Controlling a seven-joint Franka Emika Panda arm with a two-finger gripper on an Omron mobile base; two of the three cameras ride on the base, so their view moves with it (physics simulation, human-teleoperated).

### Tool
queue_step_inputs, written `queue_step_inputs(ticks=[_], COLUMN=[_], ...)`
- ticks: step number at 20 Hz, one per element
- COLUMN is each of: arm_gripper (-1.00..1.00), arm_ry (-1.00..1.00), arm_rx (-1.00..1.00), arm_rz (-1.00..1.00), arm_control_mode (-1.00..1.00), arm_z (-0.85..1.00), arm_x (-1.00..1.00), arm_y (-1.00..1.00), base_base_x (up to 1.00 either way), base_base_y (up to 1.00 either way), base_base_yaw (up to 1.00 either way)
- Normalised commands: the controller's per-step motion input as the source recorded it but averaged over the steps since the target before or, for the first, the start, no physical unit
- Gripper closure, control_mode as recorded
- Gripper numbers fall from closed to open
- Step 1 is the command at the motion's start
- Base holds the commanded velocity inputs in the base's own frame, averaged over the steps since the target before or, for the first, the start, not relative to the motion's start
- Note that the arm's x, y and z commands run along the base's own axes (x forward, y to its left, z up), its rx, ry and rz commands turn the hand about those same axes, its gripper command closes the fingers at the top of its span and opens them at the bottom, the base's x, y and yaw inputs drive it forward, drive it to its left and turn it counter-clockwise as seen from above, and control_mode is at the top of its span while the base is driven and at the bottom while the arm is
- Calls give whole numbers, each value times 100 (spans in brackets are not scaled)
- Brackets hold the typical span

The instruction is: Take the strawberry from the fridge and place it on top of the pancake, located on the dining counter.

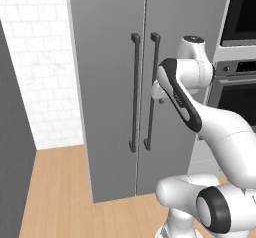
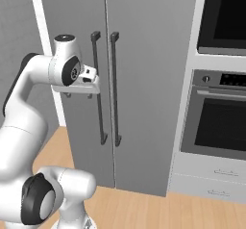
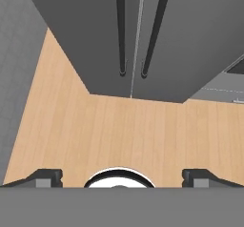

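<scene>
Gripper [image 3: 122,177] is standing wide spread, w/ nothing between the two dark fingertips [image 3: 45,177]; they are sitting far apart at the bottom of the hand view. It is pointing down, looking at the light wooden floor [image 3: 119,130] in front of the fridge [image 1: 115,82]. In the right base view the hand [image 2: 79,81] is hanging just in front of the left door, beside the left handle [image 2: 98,88], approx. at mid height of the bar; I cannot tell if it is touching the door. In the left base view the arm is covering the hand, so the fingers are not clear there.

Fridge is tall and grey, both doors are closed, and the two dark vertical handles are standing close together on both sides of the middle seam; right handle [image 2: 115,88] is free. Strawberry is not visible, since the doors are shut. Black-glass wall ovens [image 2: 218,117] are standing directly right of the fridge, w/ white drawers [image 2: 211,182] below. White tiled wall [image 1: 37,67] is left of the fridge.
</scene>
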Motion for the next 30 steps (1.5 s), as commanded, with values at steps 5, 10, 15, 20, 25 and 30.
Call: queue_step_inputs(ticks=[5, 10, 15, 20, 25, 30], arm_gripper=[-100, -100, -100, -100, -100, -100], arm_ry=[0, 0, 0, -3, -26, -17], arm_rx=[0, 0, 0, 3, 2, 0], arm_rz=[0, 0, 0, 0, 0, 0], arm_control_mode=[100, 100, 100, -100, -100, -100], arm_z=[0, 0, 0, -1, 11, 12], arm_x=[0, 0, 0, 9, 79, 90], arm_y=[0, 0, 0, -5, 0, 0], base_base_x=[0, 0, 0, 0, 0, 0], base_base_y=[-20, -17, -16, -6, 0, 0], base_base_yaw=[0, 0, 0, 0, 0, 0])
